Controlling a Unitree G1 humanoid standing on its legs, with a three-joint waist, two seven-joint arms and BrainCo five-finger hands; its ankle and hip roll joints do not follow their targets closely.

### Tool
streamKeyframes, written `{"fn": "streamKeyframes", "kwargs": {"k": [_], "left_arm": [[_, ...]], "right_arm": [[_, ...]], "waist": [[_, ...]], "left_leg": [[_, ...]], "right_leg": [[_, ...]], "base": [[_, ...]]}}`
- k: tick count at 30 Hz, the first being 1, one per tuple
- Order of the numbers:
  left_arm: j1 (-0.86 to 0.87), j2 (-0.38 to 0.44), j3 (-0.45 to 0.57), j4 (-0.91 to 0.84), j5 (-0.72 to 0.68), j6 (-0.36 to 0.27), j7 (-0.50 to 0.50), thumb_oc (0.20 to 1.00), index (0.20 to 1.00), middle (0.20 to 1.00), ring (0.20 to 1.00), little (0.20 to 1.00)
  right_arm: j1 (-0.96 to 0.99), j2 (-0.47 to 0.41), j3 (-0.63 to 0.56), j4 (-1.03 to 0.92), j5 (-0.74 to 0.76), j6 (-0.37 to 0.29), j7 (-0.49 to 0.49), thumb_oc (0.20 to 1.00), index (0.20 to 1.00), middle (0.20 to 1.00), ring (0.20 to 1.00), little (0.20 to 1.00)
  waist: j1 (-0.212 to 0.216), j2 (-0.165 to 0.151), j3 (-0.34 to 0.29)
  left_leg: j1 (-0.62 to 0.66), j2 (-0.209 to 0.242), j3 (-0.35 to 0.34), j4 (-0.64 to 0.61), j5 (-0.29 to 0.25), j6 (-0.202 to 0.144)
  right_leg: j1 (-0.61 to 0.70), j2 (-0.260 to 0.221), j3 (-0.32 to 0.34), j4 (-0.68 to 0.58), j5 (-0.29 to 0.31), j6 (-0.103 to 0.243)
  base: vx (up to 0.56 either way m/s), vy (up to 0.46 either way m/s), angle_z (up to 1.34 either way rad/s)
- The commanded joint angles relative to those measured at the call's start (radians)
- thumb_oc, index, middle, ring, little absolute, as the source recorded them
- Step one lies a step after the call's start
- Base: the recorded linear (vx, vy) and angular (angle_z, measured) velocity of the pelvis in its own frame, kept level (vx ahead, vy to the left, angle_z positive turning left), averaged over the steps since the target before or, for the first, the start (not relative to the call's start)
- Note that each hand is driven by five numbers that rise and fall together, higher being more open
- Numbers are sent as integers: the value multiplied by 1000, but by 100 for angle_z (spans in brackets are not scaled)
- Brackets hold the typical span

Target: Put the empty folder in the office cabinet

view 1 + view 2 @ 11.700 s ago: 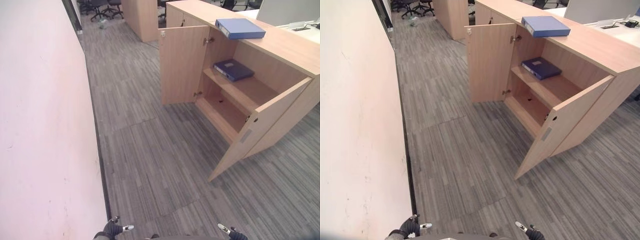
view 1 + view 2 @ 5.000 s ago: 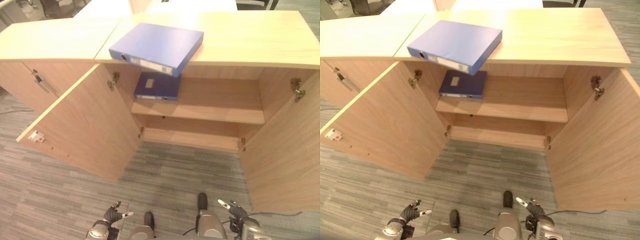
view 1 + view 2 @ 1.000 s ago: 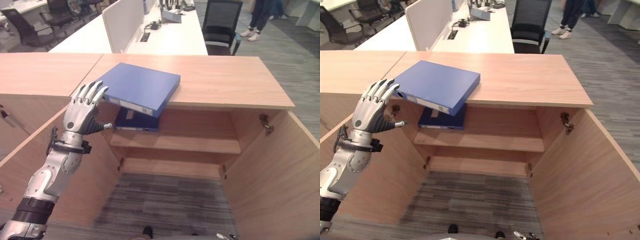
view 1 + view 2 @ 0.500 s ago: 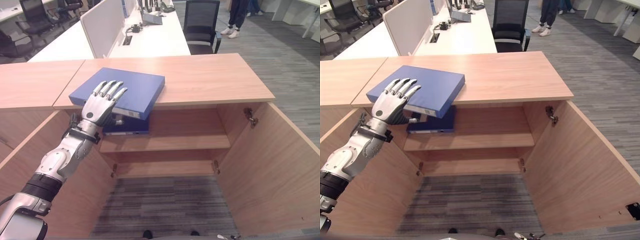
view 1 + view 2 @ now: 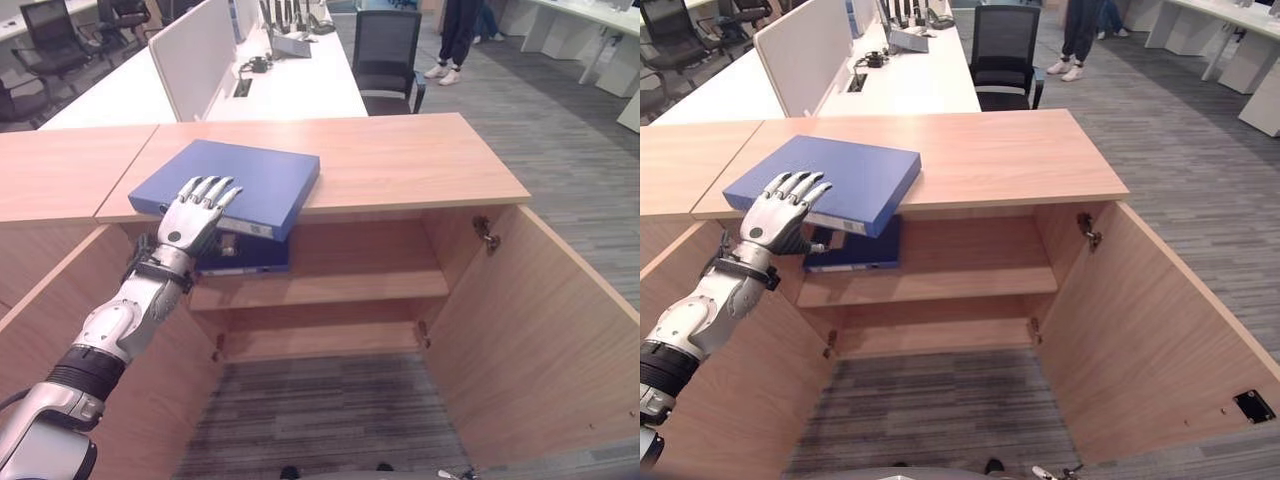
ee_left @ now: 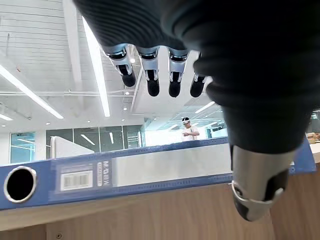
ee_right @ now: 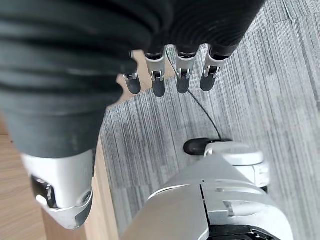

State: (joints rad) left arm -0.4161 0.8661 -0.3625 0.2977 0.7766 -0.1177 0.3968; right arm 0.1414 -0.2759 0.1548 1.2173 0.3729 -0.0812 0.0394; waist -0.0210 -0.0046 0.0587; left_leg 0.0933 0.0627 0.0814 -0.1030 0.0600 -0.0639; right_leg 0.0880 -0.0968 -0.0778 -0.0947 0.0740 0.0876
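Observation:
A blue folder (image 5: 262, 178) lies flat on the top of the open wooden cabinet (image 5: 420, 160), its spine (image 6: 150, 170) jutting over the front edge. My left hand (image 5: 190, 218) is open at the folder's near left corner, fingers (image 6: 150, 75) straight over the cover and the thumb (image 6: 257, 185) below the spine. A darker blue folder (image 5: 255, 260) lies on the left end of the upper shelf (image 5: 340, 288), right under the first one. My right hand (image 7: 170, 75) hangs low over the carpet, fingers relaxed and holding nothing.
Both cabinet doors stand wide open: the right door (image 5: 540, 340) and the left door (image 5: 750, 400) beside my left arm. A second cabinet (image 5: 50, 170) adjoins on the left. Behind are a white desk (image 5: 290, 80) with a divider, a black chair (image 5: 388, 50) and a person's legs (image 5: 460, 30).
My left hand has gone from beside the folder's left corner to over its near edge, then stayed almost still. The camera has shifted; both folders stay in place.

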Motion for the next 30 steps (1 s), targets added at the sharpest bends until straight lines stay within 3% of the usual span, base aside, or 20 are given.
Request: {"fn": "streamKeyframes", "kwargs": {"k": [1,30], "left_arm": [[-161,26,8,57,36,23,17,1000,1000,1000,1000,1000],[-349,19,-145,215,40,62,21,1000,1000,1000,1000,1000]], "right_arm": [[-69,-24,5,30,16,-11,-11,1000,1000,1000,1000,1000],[-78,-49,2,35,26,-6,-25,1000,1000,1000,1000,1000]], "waist": [[-8,-16,43],[-48,-7,51]], "left_leg": [[77,9,19,16,-140,-26],[87,9,54,16,-143,-22]], "right_leg": [[66,-47,38,28,-118,93],[40,-43,70,52,-120,97]], "base": [[-2,10,-4],[1,4,-3]]}}
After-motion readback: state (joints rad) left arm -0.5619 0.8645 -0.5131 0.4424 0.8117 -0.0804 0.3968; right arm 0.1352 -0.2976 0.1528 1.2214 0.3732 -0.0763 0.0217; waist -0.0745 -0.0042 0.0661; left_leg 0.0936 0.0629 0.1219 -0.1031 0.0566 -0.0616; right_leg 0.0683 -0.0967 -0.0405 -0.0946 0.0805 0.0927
